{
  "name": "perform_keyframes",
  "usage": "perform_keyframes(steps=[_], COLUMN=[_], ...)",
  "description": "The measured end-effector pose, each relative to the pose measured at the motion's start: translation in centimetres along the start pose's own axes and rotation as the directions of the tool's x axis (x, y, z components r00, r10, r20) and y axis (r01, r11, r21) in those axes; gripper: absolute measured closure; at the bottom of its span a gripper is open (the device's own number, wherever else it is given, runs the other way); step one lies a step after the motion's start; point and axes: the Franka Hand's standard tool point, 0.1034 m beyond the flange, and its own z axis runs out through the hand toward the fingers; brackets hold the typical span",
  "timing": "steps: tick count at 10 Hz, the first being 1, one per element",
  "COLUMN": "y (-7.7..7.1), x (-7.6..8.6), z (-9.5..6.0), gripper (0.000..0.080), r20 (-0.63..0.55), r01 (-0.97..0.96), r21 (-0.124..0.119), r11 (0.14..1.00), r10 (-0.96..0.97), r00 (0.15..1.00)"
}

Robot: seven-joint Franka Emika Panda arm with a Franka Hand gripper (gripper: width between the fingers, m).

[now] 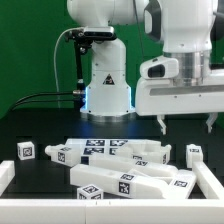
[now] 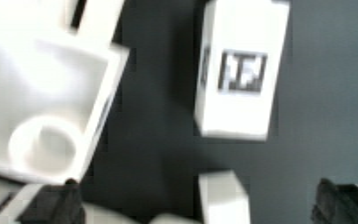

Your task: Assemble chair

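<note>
White chair parts [image 1: 120, 182], each bearing black-and-white marker tags, lie loose and unjoined in a heap on the black table [image 1: 40, 125], near centre. The gripper [image 1: 187, 126] hangs above the heap toward the exterior view's right, fingers wide apart, holding and touching nothing

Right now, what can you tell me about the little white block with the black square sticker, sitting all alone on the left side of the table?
The small white blocky part looks like smooth plastic. It has a black-and-white marker tag on the face turned toward the camera. It sits slightly turned on the black table, at the exterior view's left, clearly apart from the other white parts. Only the table seems to touch it.
</note>
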Motion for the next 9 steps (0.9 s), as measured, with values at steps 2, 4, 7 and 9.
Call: perform_keyframes(steps=[2, 4, 7, 9], y=[-0.1, 0.5, 7.5, 8.3], x=[-0.3, 0.0, 5.4, 6.3], z=[0.3, 0.2, -2.3, -2.2], gripper=[0.015, 0.015, 0.015, 0.015], r20=[-0.001, 0.001, 0.018, 0.012], r01=[0.0, 0.058, 0.184, 0.186], r21=[-0.001, -0.001, 0.012, 0.012], r11=[1.0, 0.998, 0.983, 0.982], r10=[0.0, -0.058, -0.184, -0.186], r00=[1.0, 0.998, 0.983, 0.982])
